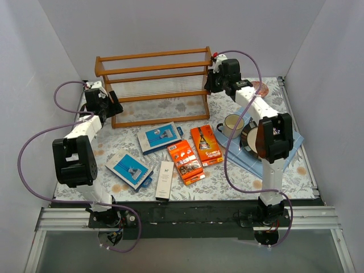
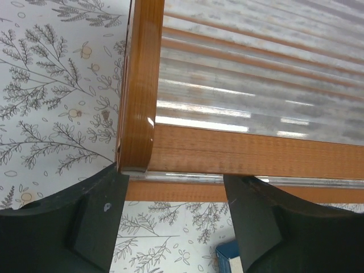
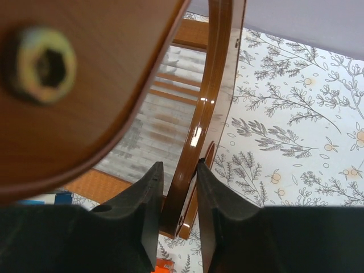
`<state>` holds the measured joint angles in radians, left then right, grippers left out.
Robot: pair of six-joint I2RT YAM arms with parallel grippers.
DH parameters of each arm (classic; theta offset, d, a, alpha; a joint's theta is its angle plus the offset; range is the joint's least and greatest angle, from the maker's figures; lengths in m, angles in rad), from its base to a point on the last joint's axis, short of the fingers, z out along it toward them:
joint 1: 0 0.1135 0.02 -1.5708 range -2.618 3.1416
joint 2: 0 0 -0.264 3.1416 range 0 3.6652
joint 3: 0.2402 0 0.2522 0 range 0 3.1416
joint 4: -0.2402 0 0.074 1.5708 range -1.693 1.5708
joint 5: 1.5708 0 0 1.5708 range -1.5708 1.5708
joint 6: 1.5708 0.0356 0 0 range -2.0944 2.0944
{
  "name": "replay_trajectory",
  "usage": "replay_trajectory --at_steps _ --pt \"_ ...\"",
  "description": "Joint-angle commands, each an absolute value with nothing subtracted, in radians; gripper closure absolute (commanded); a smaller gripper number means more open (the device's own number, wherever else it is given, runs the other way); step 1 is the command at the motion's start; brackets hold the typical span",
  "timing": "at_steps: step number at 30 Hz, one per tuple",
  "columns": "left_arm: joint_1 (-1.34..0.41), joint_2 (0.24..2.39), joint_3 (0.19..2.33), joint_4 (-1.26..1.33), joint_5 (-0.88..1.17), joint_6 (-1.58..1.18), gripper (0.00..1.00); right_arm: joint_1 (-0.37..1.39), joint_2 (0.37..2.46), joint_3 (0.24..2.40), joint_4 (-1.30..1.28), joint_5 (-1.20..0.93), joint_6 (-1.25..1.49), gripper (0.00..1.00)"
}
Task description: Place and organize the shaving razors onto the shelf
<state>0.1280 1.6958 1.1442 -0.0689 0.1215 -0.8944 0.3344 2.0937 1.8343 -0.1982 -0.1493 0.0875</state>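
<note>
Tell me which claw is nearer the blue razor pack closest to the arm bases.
Left. The left claw is open at the left end of the shelf, behind that blue pack; the right claw clamps its right end, far across.

Top view. Your left gripper (image 1: 115,108) sits at the left end of the shelf (image 1: 153,56), and your right gripper (image 1: 210,84) at its right end post. In front of the shelf, flat on the table (image 1: 122,141), lie the far blue card (image 1: 160,137), near blue card (image 1: 130,169), left orange pack (image 1: 185,161), right orange pack (image 1: 206,145) and white box (image 1: 165,180). A mug (image 1: 230,124) stands on the blue cloth (image 1: 242,158) on the right.
</note>
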Motion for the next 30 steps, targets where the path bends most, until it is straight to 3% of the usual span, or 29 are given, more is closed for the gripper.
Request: replay_trajectory --at_steps 1,2,5,11,15,19,22,25,30 --pt "0.132 1.686 1.224 0.006 0.11 -0.904 0.31 0.353 2.028 1.812 -0.322 -0.238 0.061 0.59" --pt "0.132 1.669 1.223 0.005 0.113 -0.907 0.29 0.351 2.017 1.815 -0.325 -0.224 0.052 0.51" --pt "0.132 1.584 1.207 -0.061 0.143 -0.922 0.2 0.347 1.961 1.804 -0.337 -0.201 0.035 0.4" --pt "0.132 1.338 1.129 -0.228 0.193 -0.954 0.07 0.333 1.778 1.695 -0.37 -0.204 0.003 0.29" --pt "0.132 1.195 1.045 -0.36 0.228 -0.994 0.06 0.333 1.646 1.582 -0.408 -0.202 -0.061 0.27" --pt "0.132 1.047 0.901 -0.394 0.299 -1.025 0.06 0.336 1.579 1.429 -0.446 -0.36 -0.162 0.27" --pt "0.132 1.019 0.81 -0.4 0.377 -1.046 0.05 0.379 1.582 1.391 -0.472 -0.458 -0.235 0.26" --pt "0.133 1.029 0.752 -0.371 0.512 -1.06 0.03 0.448 1.603 1.379 -0.48 -0.474 -0.287 0.18" --pt "0.132 1.077 0.68 -0.295 0.592 -1.152 0.06 0.546 1.716 1.442 -0.48 -0.497 -0.307 0.21"
